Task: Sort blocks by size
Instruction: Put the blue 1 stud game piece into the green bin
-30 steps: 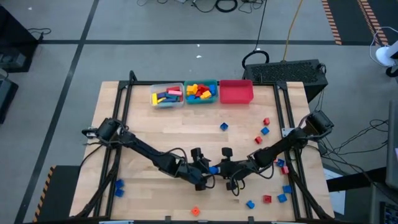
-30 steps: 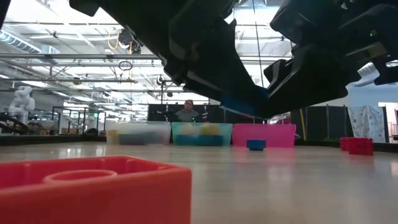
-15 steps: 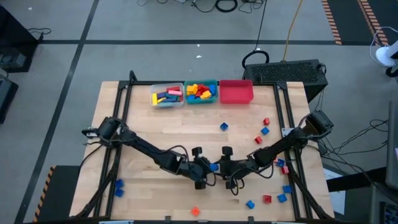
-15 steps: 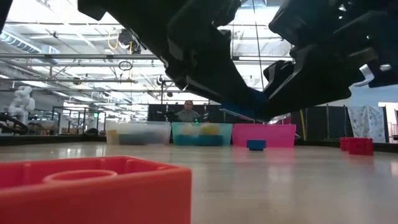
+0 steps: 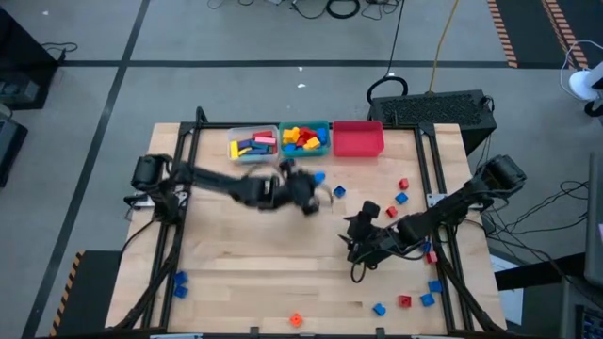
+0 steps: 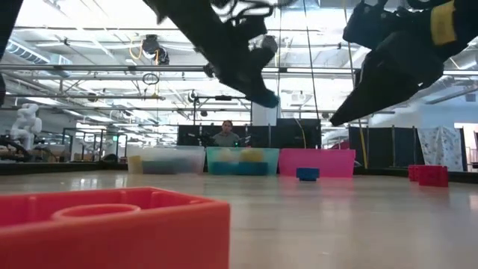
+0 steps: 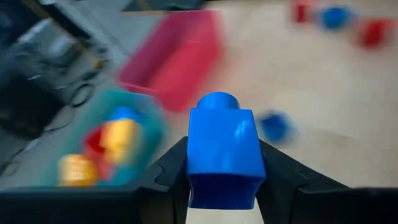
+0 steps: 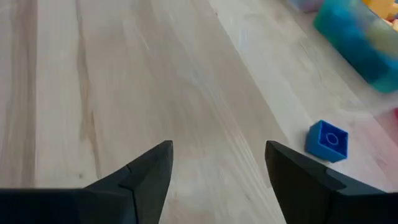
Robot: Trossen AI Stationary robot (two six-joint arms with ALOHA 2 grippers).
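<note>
looking straight down, the left gripper carries a small blue cube above the table, just short of the teal bin, with the clear bin and red bin either side; the right gripper hangs empty near mid-table

from table height the cube shows pinched well above the wood, the bins far behind

past the left wrist, the dark fingers clamp the cube's flat side walls below its stud; it looks light, rigid, smooth and probably slippery, so a square hold on those walls suits it

past the right wrist, the jaws stand wide with nothing between, a loose blue block near
</note>
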